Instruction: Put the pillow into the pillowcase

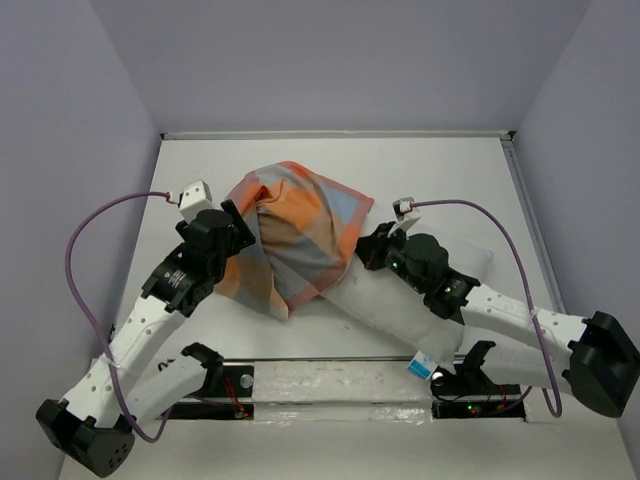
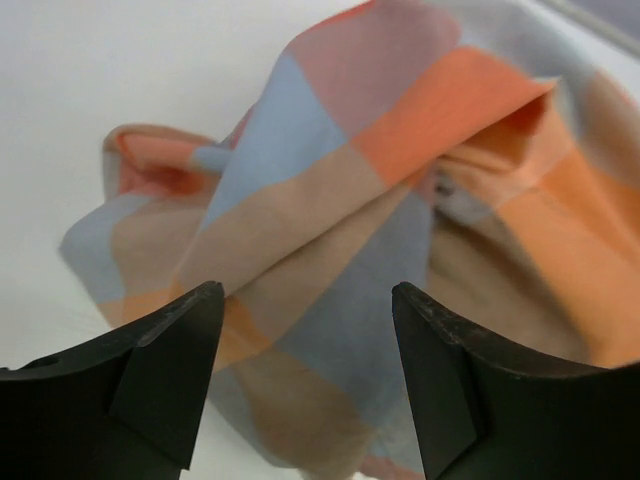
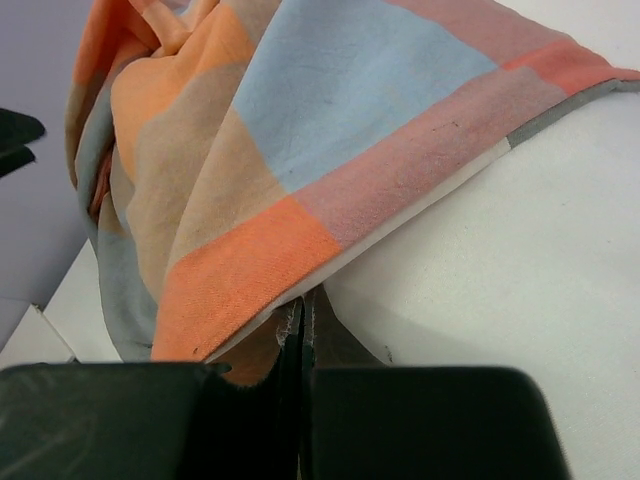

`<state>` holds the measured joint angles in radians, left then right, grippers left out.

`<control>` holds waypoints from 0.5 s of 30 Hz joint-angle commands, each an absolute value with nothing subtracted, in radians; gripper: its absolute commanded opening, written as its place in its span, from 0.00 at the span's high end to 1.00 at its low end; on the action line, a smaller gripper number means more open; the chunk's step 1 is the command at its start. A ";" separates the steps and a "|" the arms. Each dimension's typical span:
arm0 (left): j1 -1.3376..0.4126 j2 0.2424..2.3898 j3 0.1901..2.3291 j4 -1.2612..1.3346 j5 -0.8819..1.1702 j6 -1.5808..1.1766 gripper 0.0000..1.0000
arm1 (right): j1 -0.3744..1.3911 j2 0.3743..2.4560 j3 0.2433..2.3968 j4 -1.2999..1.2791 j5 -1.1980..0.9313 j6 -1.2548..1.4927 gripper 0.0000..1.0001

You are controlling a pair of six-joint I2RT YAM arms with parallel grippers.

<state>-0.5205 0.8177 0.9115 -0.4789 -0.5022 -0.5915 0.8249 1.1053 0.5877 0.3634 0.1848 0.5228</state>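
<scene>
The checked pillowcase (image 1: 296,228) lies bunched over the far end of the white pillow (image 1: 405,315), which runs diagonally toward the near right. My left gripper (image 1: 243,222) is open at the case's left side; in the left wrist view its fingers (image 2: 170,365) stand wide apart over the crumpled pillowcase (image 2: 380,220), holding nothing. My right gripper (image 1: 372,243) is shut on the pillowcase's hem; in the right wrist view the jaws (image 3: 303,325) pinch the fabric edge (image 3: 250,260) where it meets the pillow (image 3: 500,290).
Purple cables (image 1: 85,260) loop off both wrists. The table's back edge (image 1: 340,134) and grey walls close the workspace. A black and silver rail (image 1: 330,385) runs along the near edge between the arm bases.
</scene>
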 commanded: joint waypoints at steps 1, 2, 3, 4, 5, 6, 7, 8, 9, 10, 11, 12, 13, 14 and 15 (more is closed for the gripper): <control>-0.460 0.804 0.867 -0.532 -0.375 -0.572 0.22 | 0.815 1.065 0.601 0.314 0.221 0.486 1.00; -0.456 0.817 0.865 -0.538 -0.364 -0.572 0.22 | 0.805 1.060 0.594 0.313 0.219 0.488 1.00; -0.448 0.854 0.864 -0.545 -0.367 -0.581 0.25 | 0.805 1.045 0.592 0.307 0.215 0.488 1.00; -0.445 0.873 0.861 -0.540 -0.374 -0.583 0.25 | 0.805 1.036 0.591 0.304 0.213 0.488 1.00; -0.440 0.890 0.853 -0.534 -0.386 -0.583 0.26 | 0.793 1.028 0.589 0.299 0.213 0.489 1.00; -0.419 0.922 0.848 -0.520 -0.405 -0.581 0.28 | 0.782 1.010 0.586 0.288 0.206 0.488 1.00; -0.408 0.937 0.842 -0.508 -0.410 -0.574 0.28 | 0.782 1.003 0.584 0.284 0.199 0.489 1.00; -0.394 0.949 0.838 -0.497 -0.411 -0.565 0.28 | 0.782 0.997 0.581 0.281 0.195 0.486 1.00; -0.373 0.975 0.827 -0.473 -0.422 -0.548 0.29 | 0.772 0.993 0.577 0.278 0.192 0.488 1.00; -0.362 0.986 0.819 -0.460 -0.429 -0.540 0.30 | 0.772 0.988 0.575 0.278 0.186 0.489 1.00; -0.354 0.994 0.819 -0.445 -0.437 -0.531 0.33 | 0.772 0.989 0.574 0.276 0.186 0.492 1.00; -0.348 1.011 0.819 -0.421 -0.461 -0.523 0.48 | 0.772 0.989 0.574 0.276 0.178 0.494 1.00; -0.344 1.015 0.822 -0.410 -0.477 -0.515 0.60 | 0.772 0.992 0.577 0.278 0.173 0.495 1.00; -0.345 1.019 0.833 -0.399 -0.491 -0.509 0.72 | 0.772 0.999 0.577 0.278 0.167 0.497 1.00; -0.344 1.023 0.847 -0.390 -0.524 -0.505 0.91 | 0.772 1.000 0.577 0.276 0.158 0.497 1.00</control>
<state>-0.3561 1.0187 0.8261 -0.4721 -0.4232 -0.5549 0.7834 1.0096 0.5785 0.2657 0.1677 0.5083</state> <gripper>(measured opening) 0.353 0.014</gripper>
